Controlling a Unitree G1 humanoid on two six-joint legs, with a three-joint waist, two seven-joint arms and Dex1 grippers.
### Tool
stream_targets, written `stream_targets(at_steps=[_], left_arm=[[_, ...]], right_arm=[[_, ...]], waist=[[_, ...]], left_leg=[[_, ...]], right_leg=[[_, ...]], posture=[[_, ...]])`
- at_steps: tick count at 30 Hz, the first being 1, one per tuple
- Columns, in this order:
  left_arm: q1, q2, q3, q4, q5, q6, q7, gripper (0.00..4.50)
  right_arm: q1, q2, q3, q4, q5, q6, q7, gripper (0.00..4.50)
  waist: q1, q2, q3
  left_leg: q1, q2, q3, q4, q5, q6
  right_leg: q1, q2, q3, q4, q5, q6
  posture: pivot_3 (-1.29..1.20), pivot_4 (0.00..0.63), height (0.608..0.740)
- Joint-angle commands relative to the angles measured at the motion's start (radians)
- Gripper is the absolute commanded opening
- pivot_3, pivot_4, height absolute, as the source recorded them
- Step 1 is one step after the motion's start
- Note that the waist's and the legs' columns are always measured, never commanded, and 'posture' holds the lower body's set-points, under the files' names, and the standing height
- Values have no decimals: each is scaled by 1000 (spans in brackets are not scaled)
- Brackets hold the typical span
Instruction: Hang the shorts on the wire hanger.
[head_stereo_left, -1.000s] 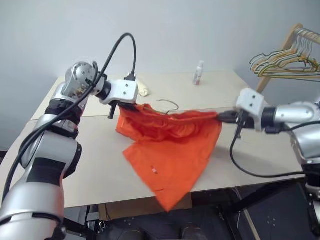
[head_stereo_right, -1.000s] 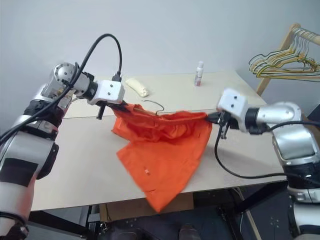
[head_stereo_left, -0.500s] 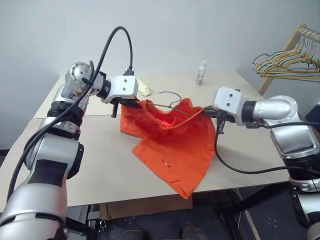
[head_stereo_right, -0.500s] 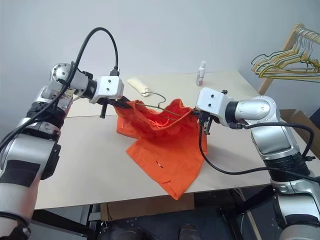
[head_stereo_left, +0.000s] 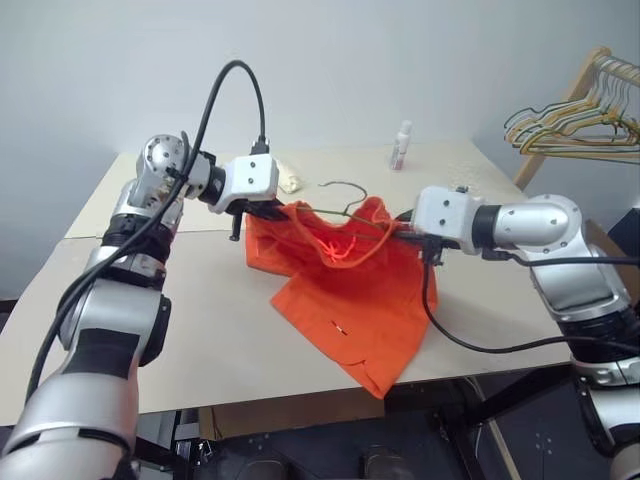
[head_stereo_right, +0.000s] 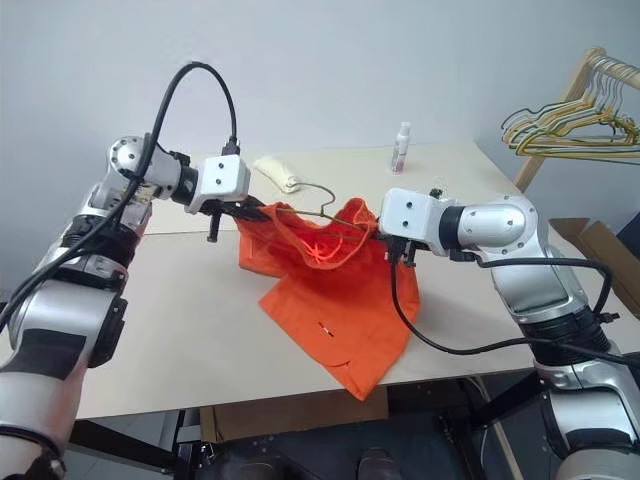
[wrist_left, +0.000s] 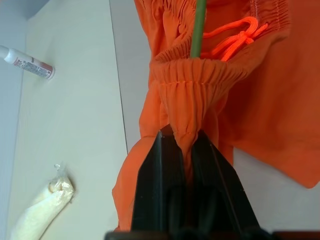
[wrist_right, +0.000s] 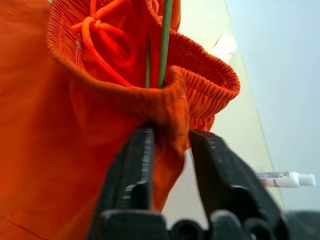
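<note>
Head camera: the shorts (head_stereo_left: 345, 285) hang bunched between the two arms above the pale table (head_stereo_left: 200, 330), their lower leg trailing down to the table's near edge. The left tool (head_stereo_left: 268, 210) grips the waistband at one end, and the right tool (head_stereo_left: 398, 228) meets it at the other. The wire hanger (head_stereo_left: 345, 196) runs through the waistband, its hook poking up behind the fabric. Bare table lies open to the left of the shorts and in front of the left arm. A small bottle (head_stereo_left: 402, 146) and a pale wrapped roll (head_stereo_left: 288, 178) sit near the far edge, well apart from the cloth. A bunch of coloured hangers (head_stereo_left: 570, 128) hangs on a wooden rack beyond the table's right corner.

Left wrist camera: the left tool (wrist_left: 182, 145) is pinched tight on a fold of gathered waistband, the wire hanger (wrist_left: 197, 30) rising out of the cloth beyond it, with open table alongside.

Right wrist camera: the right tool (wrist_right: 170, 140) stands partly apart, a fold of the waistband lying between its fingers (wrist_right: 137, 160); whether it still grips cannot be told
</note>
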Motion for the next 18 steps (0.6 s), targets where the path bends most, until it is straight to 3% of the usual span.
stream_targets(at_steps=[1, 12, 17, 18], left_arm=[[-15, 11, 38, -53, -29, 15, -3, 0], [-2, 22, 42, -84, -42, 16, -55, 0], [16, 10, 56, -106, -77, 17, -90, 0], [18, 10, 57, -111, -81, 16, -97, 0]], right_arm=[[2, 3, -48, 12, 37, -18, 11, 2361], [9, 49, -76, 119, 93, -33, 1, 2361], [-15, 72, -122, 124, 225, 113, 68, 2361], [-17, 69, -124, 122, 243, 136, 83, 2197]], waist=[[0, 0, 0], [-11, 0, 0], [-16, 0, 0], [-16, 0, 0]], left_leg=[[0, 0, 0, 0, 0, 0], [1, 0, 0, 0, 0, 0], [1, 0, 0, 0, 1, -1], [1, 0, 0, 0, 0, -1]], right_leg=[[0, 0, 0, 0, 0, 0], [1, 0, 0, 0, 0, 0], [1, 0, 0, 0, 0, 0], [1, 0, 0, 0, 0, 0]], posture=[[-23, 0, 740], [-17, 0, 740], [-17, 0, 740], [-17, 0, 740]])
